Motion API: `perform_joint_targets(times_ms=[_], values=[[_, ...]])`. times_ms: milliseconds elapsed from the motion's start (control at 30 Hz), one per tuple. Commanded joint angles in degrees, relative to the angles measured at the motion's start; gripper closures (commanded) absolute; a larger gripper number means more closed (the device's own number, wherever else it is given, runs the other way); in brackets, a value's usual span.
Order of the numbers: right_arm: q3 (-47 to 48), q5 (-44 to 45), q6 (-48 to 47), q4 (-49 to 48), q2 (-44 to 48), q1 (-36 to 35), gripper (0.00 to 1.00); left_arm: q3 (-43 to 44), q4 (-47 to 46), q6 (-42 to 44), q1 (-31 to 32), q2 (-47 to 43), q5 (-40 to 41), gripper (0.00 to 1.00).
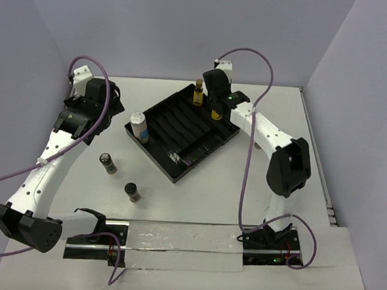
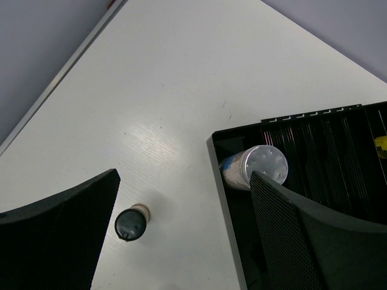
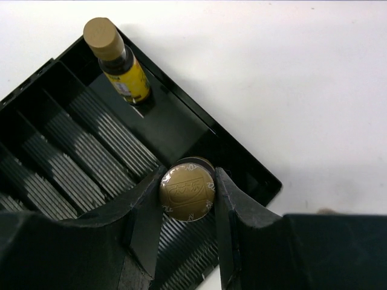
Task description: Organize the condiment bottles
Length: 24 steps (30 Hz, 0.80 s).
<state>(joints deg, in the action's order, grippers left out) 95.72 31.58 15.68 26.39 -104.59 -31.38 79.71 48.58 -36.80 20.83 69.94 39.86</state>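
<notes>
The black ridged tray (image 1: 191, 159) lies mid-table. My right gripper (image 1: 216, 111) is shut on an amber-yellow bottle with a gold cap (image 3: 187, 189) and holds it upright over the tray's far right side (image 3: 254, 175). A second amber bottle (image 3: 118, 60) stands in the tray's far corner (image 1: 198, 93). A white-lidded blue-labelled bottle (image 1: 139, 125) stands in the tray's left corner and also shows in the left wrist view (image 2: 257, 168). Two short dark bottles (image 1: 107, 163) (image 1: 133, 191) stand on the table left of the tray. My left gripper (image 2: 181, 241) is open and empty above the nearer-left one (image 2: 130, 223).
The tray's ridged slots (image 3: 91, 151) hold nothing else that I can see. A clear plastic strip (image 1: 174, 239) lies along the near edge between the arm bases. Walls close the table at the back and sides; purple cables loop off both arms.
</notes>
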Motion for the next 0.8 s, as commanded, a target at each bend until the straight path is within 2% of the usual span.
perform_joint_targets(times_ms=[0, 200, 667, 733, 767], values=[[7.13, 2.29, -0.23, -7.88, -4.34, 1.47, 0.91, 0.14, 1.01, 0.57, -0.44, -0.81, 1.01, 0.03], [11.98, 1.94, 0.20, -8.24, -10.79, 2.54, 0.91, -0.47, 0.92, 1.22, -0.53, -0.94, 1.97, 0.03], [4.28, -0.63, 4.15, -12.66, -13.46, 3.77, 0.91, 0.27, 0.55, 1.29, -0.53, 0.64, 1.98, 0.03], [3.12, -1.54, 4.42, -13.27, -12.82, 3.70, 0.79, 0.33, 0.55, 1.14, -0.53, 0.76, 1.53, 0.03], [2.69, -1.72, 4.47, -13.45, -12.46, 3.72, 0.68, 0.38, 0.57, 1.06, -0.53, 0.81, 1.38, 0.03]])
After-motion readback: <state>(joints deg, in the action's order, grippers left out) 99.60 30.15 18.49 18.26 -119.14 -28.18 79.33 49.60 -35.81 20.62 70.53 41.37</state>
